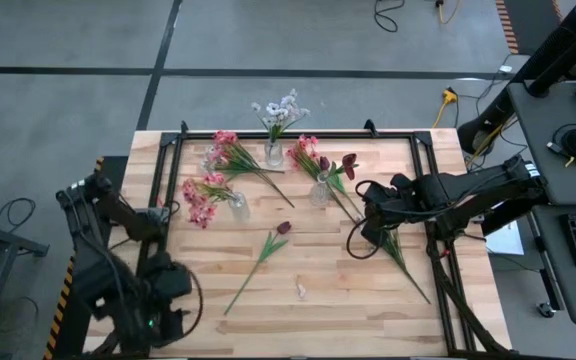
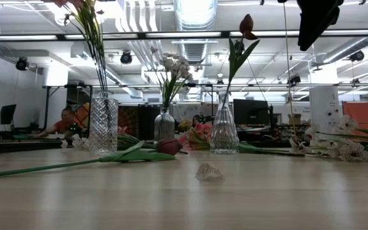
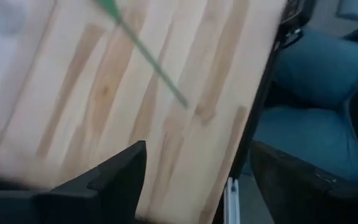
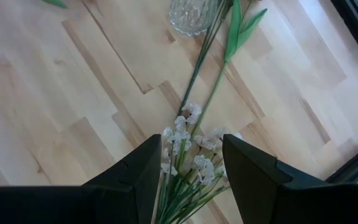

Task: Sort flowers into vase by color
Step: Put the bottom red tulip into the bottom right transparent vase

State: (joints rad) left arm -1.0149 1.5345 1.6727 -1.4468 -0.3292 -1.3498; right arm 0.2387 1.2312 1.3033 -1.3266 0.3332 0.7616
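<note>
Three glass vases stand on the wooden table: a far one (image 1: pixel 273 157) with white blossoms, a right one (image 1: pixel 320 192) with a dark red bloom, and a left one (image 1: pixel 238 207) beside pink clusters (image 1: pixel 201 200). More pink flowers (image 1: pixel 230 150) lie at the far left. A dark red tulip-like flower (image 1: pixel 268 250) lies flat at mid-table. A white-lilac sprig (image 4: pixel 188 143) lies on the table with my right gripper (image 4: pixel 191 186) open above it. My left gripper (image 3: pixel 197 180) hangs open over the near left part, close to the tulip's stalk end (image 3: pixel 151 59).
A small pale scrap (image 1: pixel 301 291) lies near the table's front middle. Long green stalks (image 1: pixel 408 270) run from the right vase toward the near right corner. A black rail (image 1: pixel 298 133) frames the table. Bare wood lies along the near edge.
</note>
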